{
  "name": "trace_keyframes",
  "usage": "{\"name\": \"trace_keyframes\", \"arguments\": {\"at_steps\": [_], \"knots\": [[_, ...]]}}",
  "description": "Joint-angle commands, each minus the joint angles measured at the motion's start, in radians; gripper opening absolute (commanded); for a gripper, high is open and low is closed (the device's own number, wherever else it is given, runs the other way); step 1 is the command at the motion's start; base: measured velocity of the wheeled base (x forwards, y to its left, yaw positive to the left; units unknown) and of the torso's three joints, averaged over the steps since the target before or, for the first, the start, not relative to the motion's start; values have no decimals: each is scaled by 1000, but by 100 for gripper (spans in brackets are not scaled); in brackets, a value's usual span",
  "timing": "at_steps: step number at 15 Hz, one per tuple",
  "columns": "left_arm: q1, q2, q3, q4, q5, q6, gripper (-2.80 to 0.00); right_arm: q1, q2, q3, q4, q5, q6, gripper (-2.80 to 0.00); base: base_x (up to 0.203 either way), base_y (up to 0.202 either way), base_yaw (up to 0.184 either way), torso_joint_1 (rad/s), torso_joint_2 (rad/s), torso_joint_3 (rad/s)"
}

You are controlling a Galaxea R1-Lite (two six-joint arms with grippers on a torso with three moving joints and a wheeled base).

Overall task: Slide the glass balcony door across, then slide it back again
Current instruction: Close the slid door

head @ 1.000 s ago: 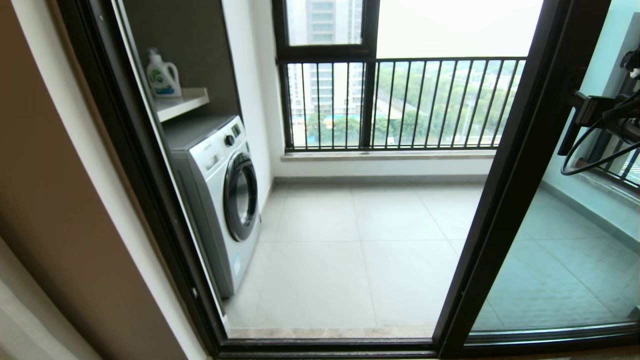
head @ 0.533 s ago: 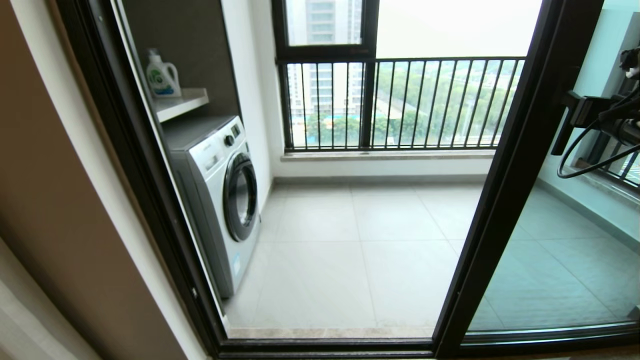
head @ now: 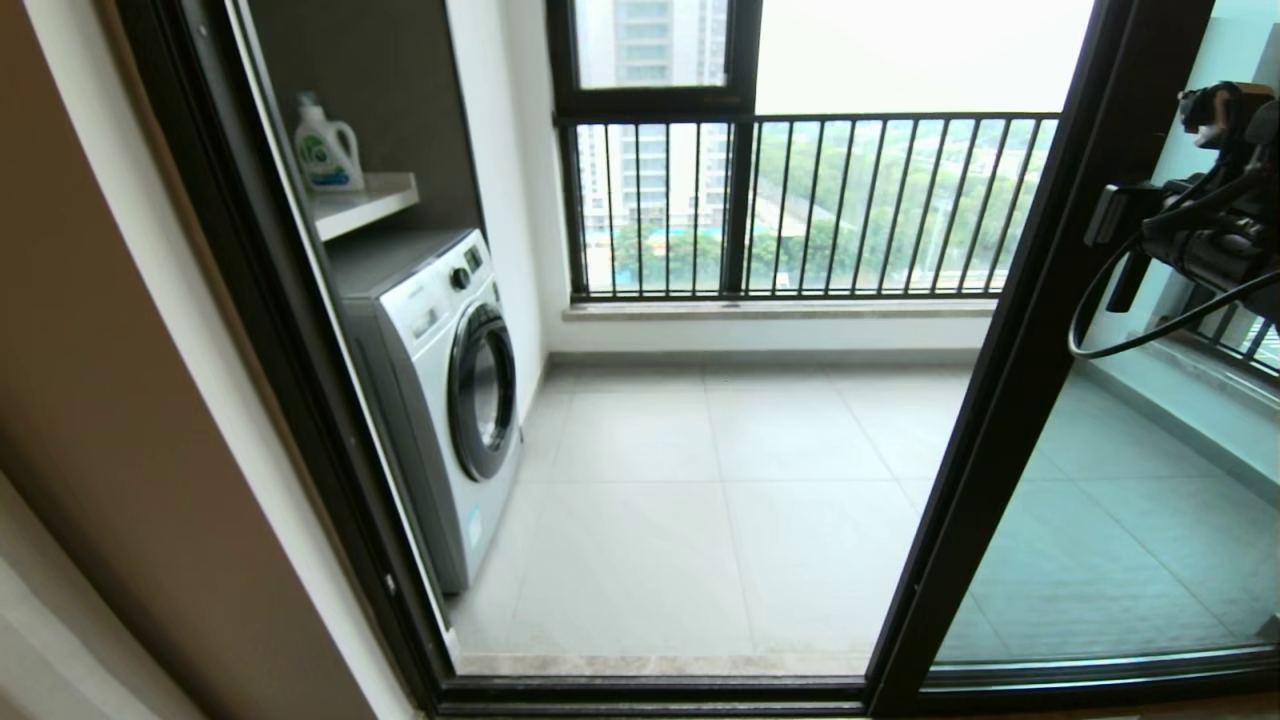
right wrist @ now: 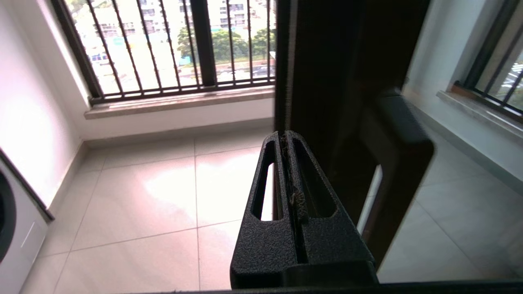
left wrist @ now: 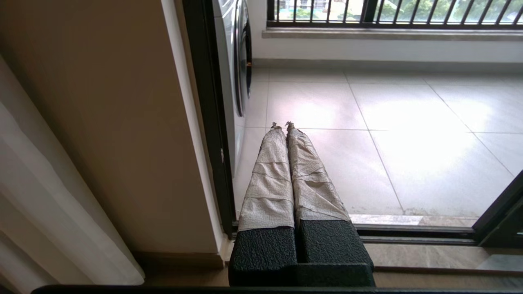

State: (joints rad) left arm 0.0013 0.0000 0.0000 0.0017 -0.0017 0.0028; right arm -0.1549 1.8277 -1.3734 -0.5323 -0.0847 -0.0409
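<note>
Tiled balcony floor point(head: 700, 480) lies exposed. Glass balcony door point(head: 1010, 400) stands slid aside, its handle point(right wrist: 402, 139) just beside the right gripper point(right wrist: 286, 136), fingers closed, empty. Return slide apparently remains. Left gripper point(left wrist: 282, 124) parked, closed.

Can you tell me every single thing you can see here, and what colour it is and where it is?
glass balcony door: one, clear glass in a black frame, on the right, doorway left open beside it
latch handle: one, black, on the door's upright
washing machine: one, white with a dark round door, on the left of the balcony
detergent bottle: one, white, on the shelf above the washing machine
shelf: one, white, above the washing machine
railing: one, black bars, along the far side of the balcony
floor tiles: many, pale grey, on the balcony
curtain: one, white, indoors by the wall
left tool: shut, low by the doorway
right tool: shut, beside the latch handle
</note>
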Motion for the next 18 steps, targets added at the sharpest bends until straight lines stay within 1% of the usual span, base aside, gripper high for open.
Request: {"name": "trace_keyframes", "arguments": {"at_steps": [1, 5, 7, 9, 12, 13, 18], "knots": [[0, 2, 0, 0, 0, 0, -280, 0, -8, 4, -3, -5, -1, -280, 0, 0, 0, 0, 0, 0], [0, 2, 0, 0, 0, 0, -280, -9, -67, -11, -3, -4, 2, -280, 0, 0, 0, 0, 0, 0], [0, 2, 0, 0, 0, 0, -280, -72, -76, -14, -3, 8, 2, -280, 0, 0, 0, 0, 0, 0], [0, 2, 0, 0, 0, 0, -280, -157, -72, -21, -3, 39, 2, -280, 0, 0, 0, 0, 0, 0], [0, 2, 2, 0, 0, 0, -280, -257, -47, -16, -2, 86, 6, -280, 0, 0, 0, 0, 0, 0], [0, 2, 0, 0, 0, 0, -280, -278, -29, -14, -1, 98, 8, -280, 0, 0, 0, 0, 0, 0], [0, 2, 1, 0, 0, 0, -280, -296, 56, 3, -7, 106, 20, -280, 0, 0, 0, 0, 0, 0]]}}
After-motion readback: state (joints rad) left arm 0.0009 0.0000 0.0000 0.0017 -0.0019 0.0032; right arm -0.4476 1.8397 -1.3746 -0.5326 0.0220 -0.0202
